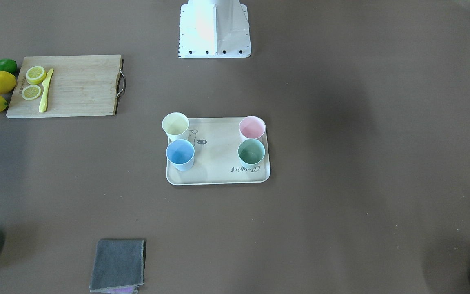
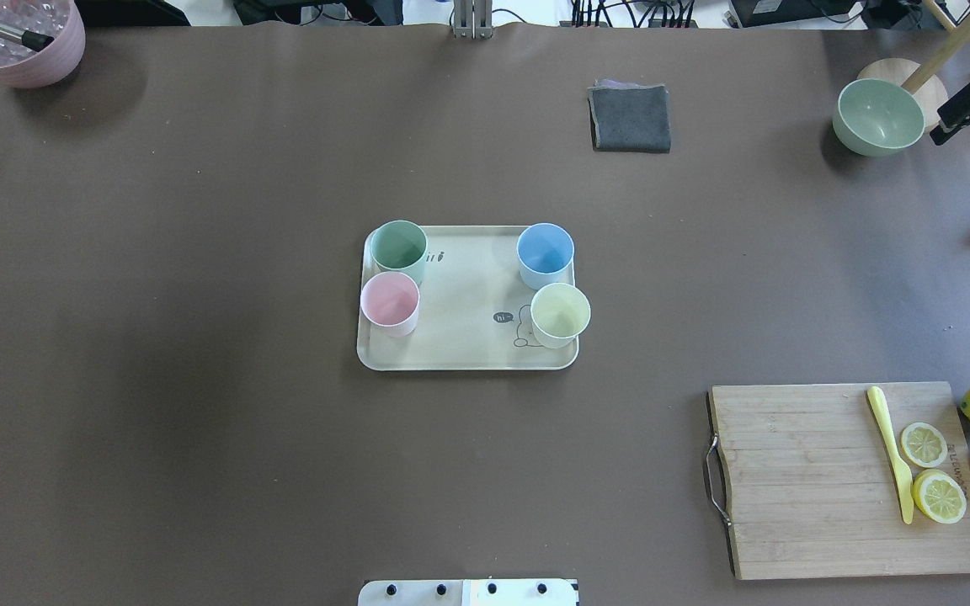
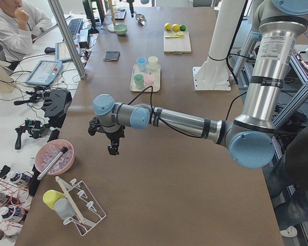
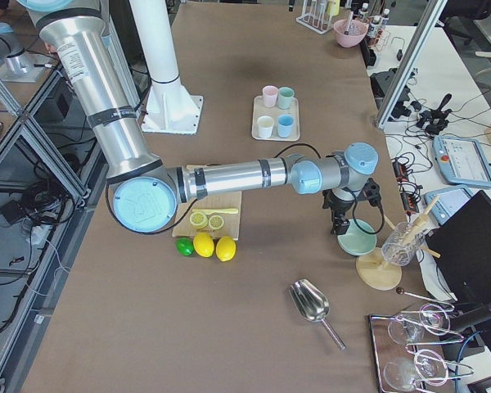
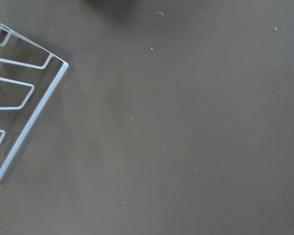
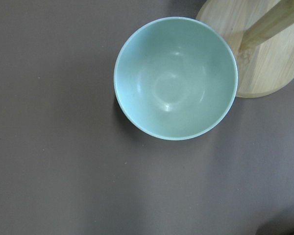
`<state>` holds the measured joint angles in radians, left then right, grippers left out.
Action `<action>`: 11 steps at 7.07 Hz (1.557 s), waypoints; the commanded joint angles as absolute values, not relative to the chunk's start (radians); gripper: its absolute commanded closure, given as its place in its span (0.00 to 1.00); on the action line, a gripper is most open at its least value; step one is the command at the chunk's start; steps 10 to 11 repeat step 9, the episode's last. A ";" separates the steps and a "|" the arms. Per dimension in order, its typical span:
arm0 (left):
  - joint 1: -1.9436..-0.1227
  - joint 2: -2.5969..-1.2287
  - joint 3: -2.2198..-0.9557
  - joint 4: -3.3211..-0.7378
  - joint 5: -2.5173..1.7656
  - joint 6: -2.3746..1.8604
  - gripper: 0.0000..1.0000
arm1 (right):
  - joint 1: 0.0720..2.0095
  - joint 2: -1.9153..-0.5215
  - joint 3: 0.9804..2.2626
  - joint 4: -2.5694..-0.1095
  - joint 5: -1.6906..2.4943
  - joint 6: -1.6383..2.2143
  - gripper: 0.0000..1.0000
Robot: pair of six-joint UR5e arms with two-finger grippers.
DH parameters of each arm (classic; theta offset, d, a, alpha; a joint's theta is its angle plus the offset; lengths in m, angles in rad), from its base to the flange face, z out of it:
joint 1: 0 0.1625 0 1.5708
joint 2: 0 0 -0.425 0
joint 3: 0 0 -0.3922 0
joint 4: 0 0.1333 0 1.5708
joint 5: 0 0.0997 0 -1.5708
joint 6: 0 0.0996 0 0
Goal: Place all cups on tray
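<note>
Brown table: tray, cutting board, grey cloth, green bowl.

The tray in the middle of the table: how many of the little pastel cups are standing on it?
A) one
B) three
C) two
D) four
D: the yellow cup, the blue cup, the pink cup and the green cup all stand upright within the rim of the tray, two at each end.
</note>
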<state>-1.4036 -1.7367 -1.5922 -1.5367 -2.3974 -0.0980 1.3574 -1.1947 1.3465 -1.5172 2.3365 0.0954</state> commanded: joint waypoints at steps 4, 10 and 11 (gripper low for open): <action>-1.401 -1.726 -1.597 -1.542 -2.372 -0.129 0.02 | 1.364 -1.212 1.373 -1.519 2.344 0.098 0.00; -1.401 -1.730 -1.615 -1.542 -2.372 -0.123 0.02 | 1.385 -1.235 1.379 -1.508 2.352 0.098 0.00; -1.401 -1.730 -1.615 -1.542 -2.372 -0.123 0.02 | 1.385 -1.235 1.379 -1.508 2.352 0.098 0.00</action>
